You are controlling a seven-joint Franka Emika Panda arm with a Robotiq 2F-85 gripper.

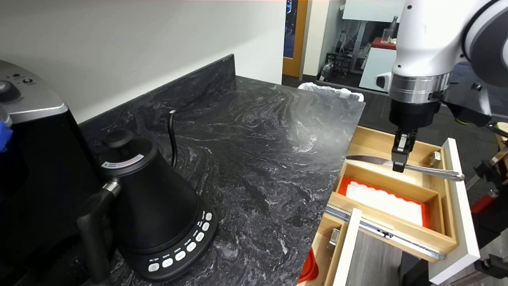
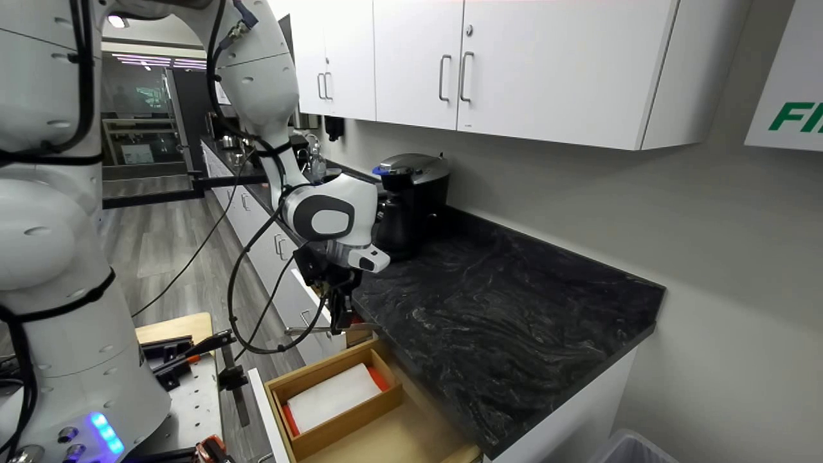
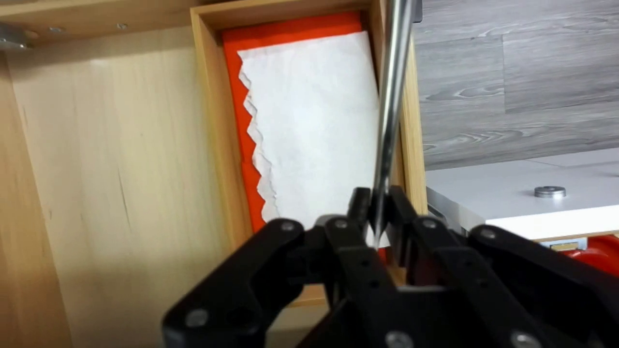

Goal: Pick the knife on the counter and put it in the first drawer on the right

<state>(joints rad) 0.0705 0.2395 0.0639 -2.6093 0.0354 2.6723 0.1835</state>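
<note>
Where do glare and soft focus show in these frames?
In an exterior view, a pale sheen washes over the far end of the counter; in the wrist view, the fingers look blurred in the foreground, and the knife carries a bright streak.

In an exterior view, you can read the green letters (image 2: 780, 117) "FI" on the white panel (image 2: 799, 71) at right. On the kettle (image 1: 156, 202), the sticker (image 1: 122, 162) and button (image 1: 180, 255) marks are too small for reading.
</note>
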